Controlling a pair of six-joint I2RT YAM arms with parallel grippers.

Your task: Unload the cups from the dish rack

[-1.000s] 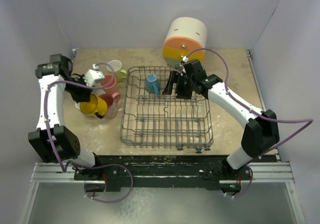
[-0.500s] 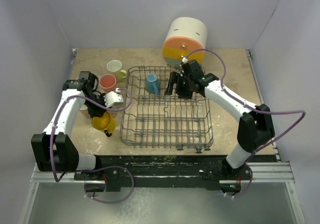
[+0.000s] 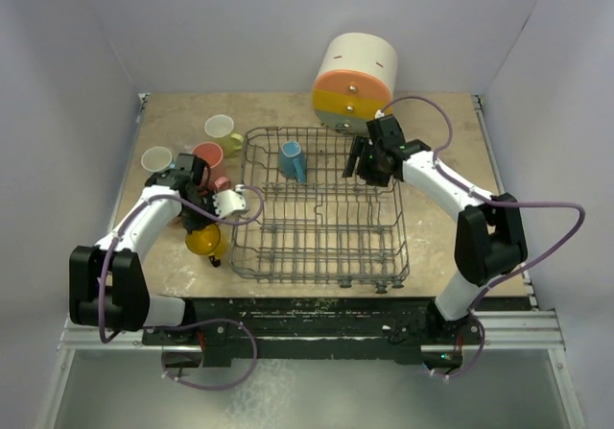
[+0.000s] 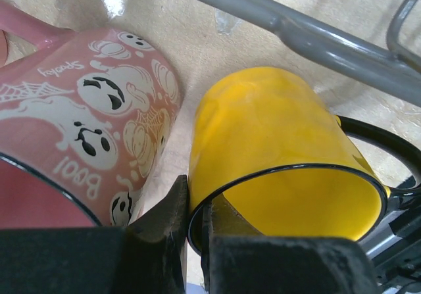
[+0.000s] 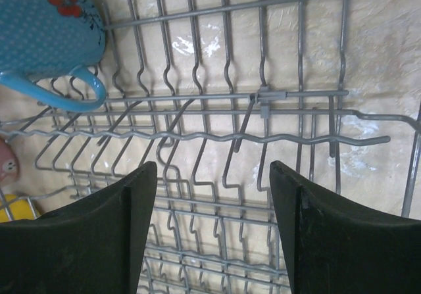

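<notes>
**Yellow mug gripped beside the rack, blue cup inside it**

Top view: the left hand (image 3: 201, 220) pinches a yellow mug (image 3: 203, 240) just beside the dish rack (image 3: 317, 268), near other cups (image 3: 206, 154) on the desk (image 3: 436, 242) — the right hand (image 3: 367, 163) hovers over the far side, near the blue cup (image 3: 293, 160). Left wrist: fingers (image 4: 164, 221) clamp the yellow rim, a ghost-printed pink mug (image 4: 85, 143) just beside. Right wrist: fingers (image 5: 99, 235) spread above the wires.

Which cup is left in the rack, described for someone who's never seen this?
Find the grey wire rack. At its far side, left of centre, sits a blue cup with a red flower. It is the only cup inside; the other cups are outside, to the left.
</notes>
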